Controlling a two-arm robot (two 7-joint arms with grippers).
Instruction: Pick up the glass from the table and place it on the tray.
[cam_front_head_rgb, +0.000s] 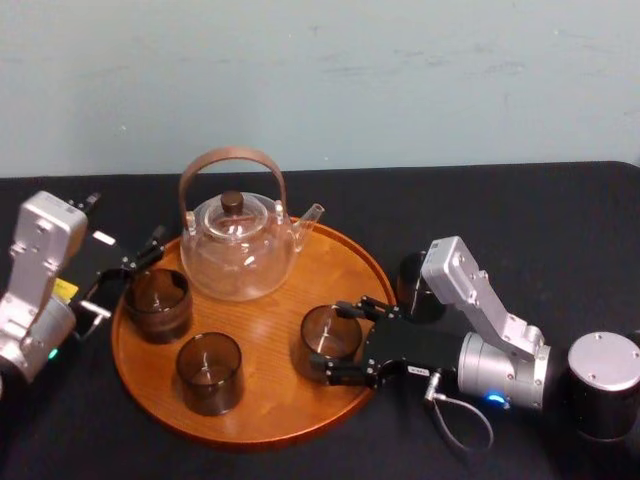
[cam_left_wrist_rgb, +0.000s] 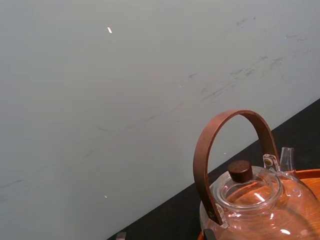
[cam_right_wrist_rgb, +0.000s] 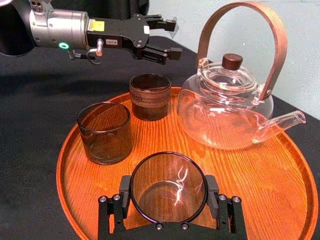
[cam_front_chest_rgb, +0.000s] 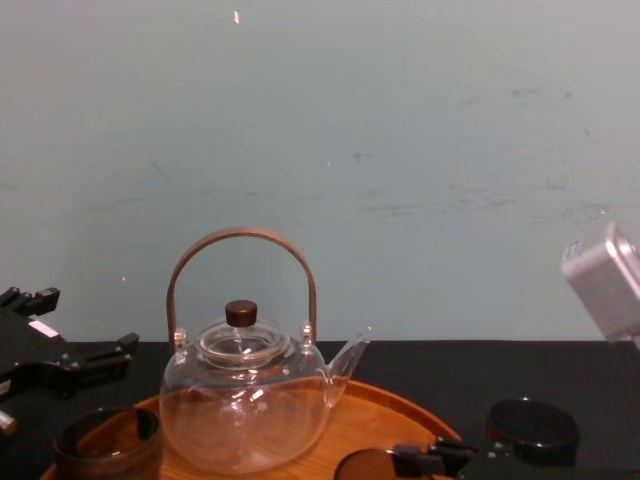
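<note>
One right claw level, gripping glass, on tray

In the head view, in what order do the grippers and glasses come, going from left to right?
The left gripper, open → left glass → front glass → held glass, gripped by the right gripper on the tray → dark glass on the table.

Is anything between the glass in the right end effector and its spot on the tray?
Nothing visible. The right end effector grips the smoky brown glass tumbler inside the rim of the round wooden tray, over bare wood; the nearest brown tumbler and the clear glass teapot stand apart from it.
</note>
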